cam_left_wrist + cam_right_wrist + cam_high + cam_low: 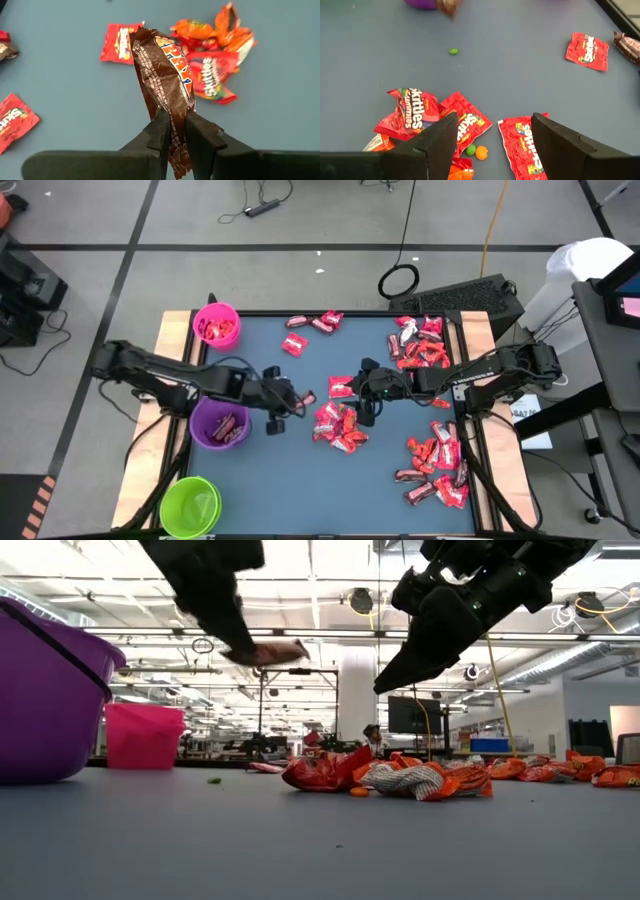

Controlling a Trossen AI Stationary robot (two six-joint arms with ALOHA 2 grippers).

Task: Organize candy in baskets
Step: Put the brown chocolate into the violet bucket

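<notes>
Held piece: the left gripper (174,134) was clamped narrow on a dark brown candy wrapper (162,70), pinching it near one end so the rest stood out past the fingertips.
Long axis: the wrapper ran straight on from the fingers (159,131), in line with the gripper's reach rather than across it.
Height: in the low view the left gripper (238,640) hung well above the table (320,840), the brown piece (268,651) sticking out sideways from its tip, clear of everything below.
Target from the gripper: the purple basket (220,424) lay back toward the left arm's own base, just beside the left gripper (290,400) in the high view; brown pieces already showed inside it.
Key relation: the held piece was near the purple basket's rim but not over its mouth, so I judged a short pull back along the arm was needed before letting go.
Other baskets: the pink basket (216,324) stood farther off beyond the purple one, and the green basket (190,505) farther again on the opposite side.
Nearer arm: the left arm was clearly nearer all three baskets.
Right gripper: the right gripper (492,132) hovered with jaws spread wide and empty, over the central candy pile (338,427).
Under the right gripper: red wrapped pieces (467,122) lay directly below and between its fingers, flat on the table, with loose orange and green specks (476,151) among them.
</notes>
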